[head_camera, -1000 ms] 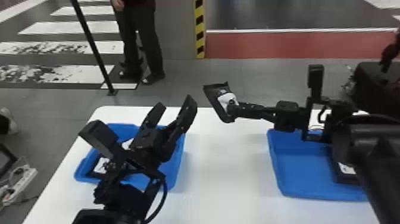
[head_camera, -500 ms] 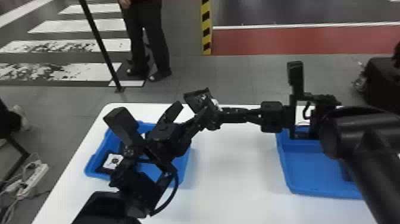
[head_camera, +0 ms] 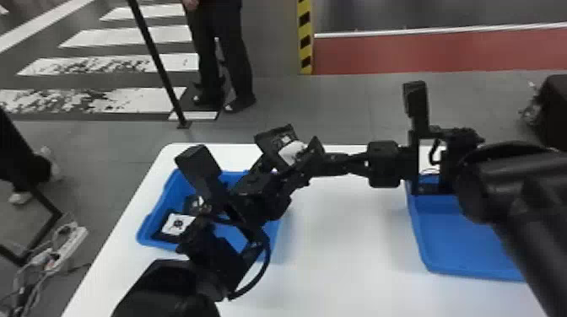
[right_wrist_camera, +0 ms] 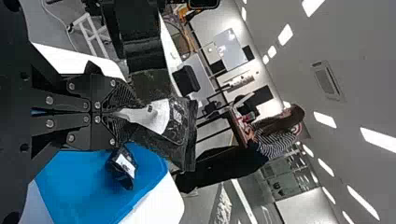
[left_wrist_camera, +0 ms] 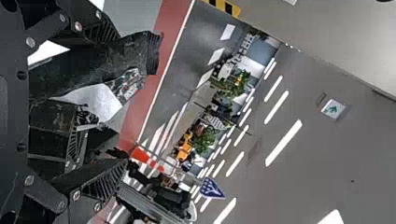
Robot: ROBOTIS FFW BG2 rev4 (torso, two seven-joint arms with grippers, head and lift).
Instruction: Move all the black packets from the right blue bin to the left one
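The glossy black packet with the white and silvery label (head_camera: 291, 151) was held up over the table's far side, near the middle of the head view and at one o'clock from the left bin. The black two-fingered right gripper (head_camera: 304, 159) was clamped on the packet, its ribbed fingers pinching the pale section, and its black arm came in from three o'clock. The black two-fingered left gripper (head_camera: 292, 152), its arm reaching up from seven o'clock, had its fingers spread wide, one to each side of that same packet; whether they touched it, I could not tell.

The shallow blue plastic left bin (head_camera: 157, 210) sat at eight o'clock on the smooth white table (head_camera: 346, 261). Inside it, toward its own eight o'clock, lay a flat black packet with a white square label (head_camera: 177, 225), and just beside that, toward ten o'clock, a dark packet with a small pale patch (head_camera: 196, 203). The shallow blue plastic right bin (head_camera: 468, 248) stood at four o'clock, partly covered by the right arm, so its full contents could not be told. A white power strip with tangled cables (head_camera: 69, 244) lay off the table at eight o'clock.
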